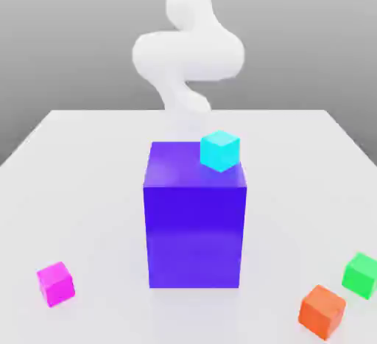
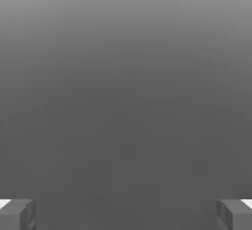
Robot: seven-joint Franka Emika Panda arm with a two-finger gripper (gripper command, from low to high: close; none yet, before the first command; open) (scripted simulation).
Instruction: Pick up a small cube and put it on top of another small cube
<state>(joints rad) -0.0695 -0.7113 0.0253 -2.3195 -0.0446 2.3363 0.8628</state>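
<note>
My white arm [image 1: 188, 55] rises in a curving bend at the far side, and my hand [image 2: 126, 214] holds its grey fingertips [image 2: 17, 213] spread wide apart, gripping nothing.

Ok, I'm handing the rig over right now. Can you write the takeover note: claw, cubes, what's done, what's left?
Claw: open, holding nothing.
Small bright magenta cube: on the white table, near the exterior view's left front.
Small bright green cube: on the table at the right front, beside a small orange cube.
Small cyan cube sits atop the big blue-purple block.
Done: nothing yet.
Left: grasp magenta, stack it on green.
</note>
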